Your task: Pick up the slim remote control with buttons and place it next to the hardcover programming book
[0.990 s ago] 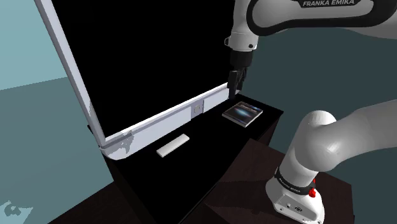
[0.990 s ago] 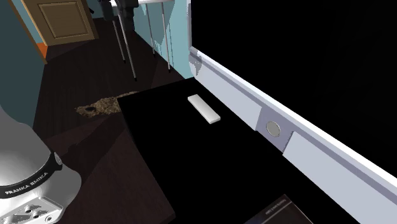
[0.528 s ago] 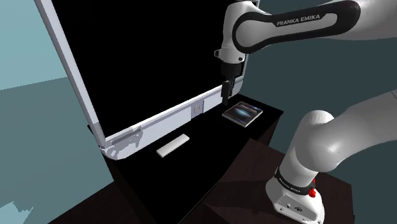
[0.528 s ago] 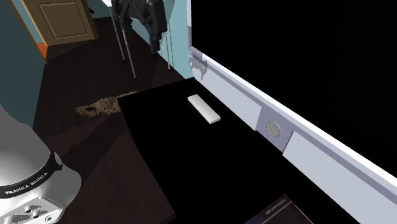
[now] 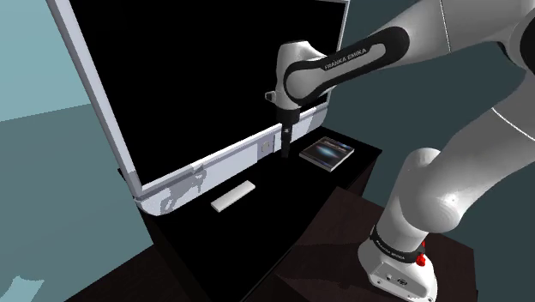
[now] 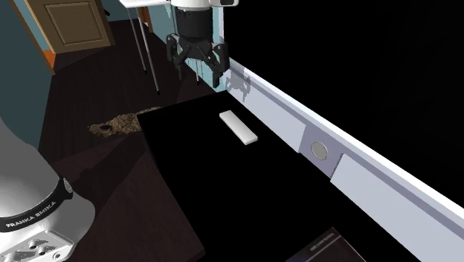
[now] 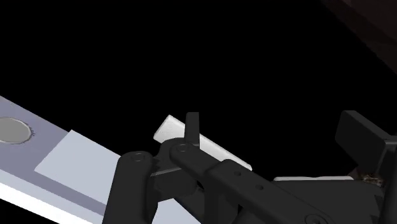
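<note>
Gripper (image 5: 284, 147) shifted off dark hardcover book (image 5: 327, 152) toward slim white flat remote (image 5: 233, 196); fingers apart, empty. Remote flat on black tabletop (image 5: 257, 236), near pale screen frame (image 5: 219, 161), well apart from book.

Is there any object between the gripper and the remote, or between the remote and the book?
Nothing visible does. The open gripper hangs apart from the white remote, with no object between them. Only bare dark tabletop lies between the remote and the book.
</note>
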{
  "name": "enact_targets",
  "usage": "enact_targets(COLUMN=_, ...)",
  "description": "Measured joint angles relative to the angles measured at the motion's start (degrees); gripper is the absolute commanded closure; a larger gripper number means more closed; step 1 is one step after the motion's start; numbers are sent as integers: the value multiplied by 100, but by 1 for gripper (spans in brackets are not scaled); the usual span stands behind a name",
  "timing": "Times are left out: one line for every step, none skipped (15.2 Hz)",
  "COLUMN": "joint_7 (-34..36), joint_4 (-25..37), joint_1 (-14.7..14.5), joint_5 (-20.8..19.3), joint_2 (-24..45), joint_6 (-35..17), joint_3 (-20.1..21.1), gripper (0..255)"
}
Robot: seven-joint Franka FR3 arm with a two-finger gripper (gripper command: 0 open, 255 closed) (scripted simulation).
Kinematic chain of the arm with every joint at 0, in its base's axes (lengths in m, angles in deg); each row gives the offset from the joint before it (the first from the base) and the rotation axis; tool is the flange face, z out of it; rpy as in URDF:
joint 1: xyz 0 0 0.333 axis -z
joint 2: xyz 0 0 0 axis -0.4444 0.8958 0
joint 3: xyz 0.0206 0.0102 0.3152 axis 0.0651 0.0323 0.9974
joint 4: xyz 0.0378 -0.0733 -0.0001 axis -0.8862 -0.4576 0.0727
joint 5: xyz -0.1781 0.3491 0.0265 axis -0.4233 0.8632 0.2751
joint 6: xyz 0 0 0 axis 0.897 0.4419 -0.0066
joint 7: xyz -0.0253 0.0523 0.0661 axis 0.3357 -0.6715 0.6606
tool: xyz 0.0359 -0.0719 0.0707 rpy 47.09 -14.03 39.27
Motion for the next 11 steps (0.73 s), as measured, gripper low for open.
enact_targets(joint_7=-189, joint_4=26, joint_1=-27, joint_5=-10, joint_2=182, joint_6=-169, joint_3=-50, gripper=0)
enact_targets(joint_7=-351, joint_4=83, joint_1=-79, joint_5=5, joint_2=402, joint_6=-343, joint_3=-73, gripper=0)
enact_targets(joint_7=-529, joint_4=116, joint_1=-116, joint_5=13, joint_2=618, joint_6=-534, joint_3=-106, gripper=0)
enact_targets(joint_7=-713, joint_4=151, joint_1=-150, joint_5=25, joint_2=845, joint_6=-734, joint_3=-139, gripper=0)
enact_targets(joint_7=-896, joint_4=209, joint_1=-185, joint_5=48, joint_2=1078, joint_6=-920, joint_3=-167, gripper=0)
enact_targets(joint_7=-1047, joint_4=303, joint_1=-239, joint_5=86, joint_2=1329, joint_6=-1087, joint_3=-164, gripper=0)
enact_targets(joint_7=-1224, joint_4=385, joint_1=-270, joint_5=116, joint_2=1544, joint_6=-1228, joint_3=-176, gripper=0)
enact_targets(joint_7=-1413, joint_4=503, joint_1=-299, joint_5=161, joint_2=1801, joint_6=-1377, joint_3=-185, gripper=0)
enact_targets(joint_7=-1572, joint_4=584, joint_1=-330, joint_5=192, joint_2=1985, joint_6=-1489, joint_3=-175, gripper=0)
enact_targets(joint_7=-1724, joint_4=665, joint_1=-368, joint_5=240, joint_2=2227, joint_6=-1657, joint_3=-152, gripper=0)
enact_targets(joint_7=-1893, joint_4=782, joint_1=-390, joint_5=286, joint_2=2466, joint_6=-1789, joint_3=-133, gripper=0)
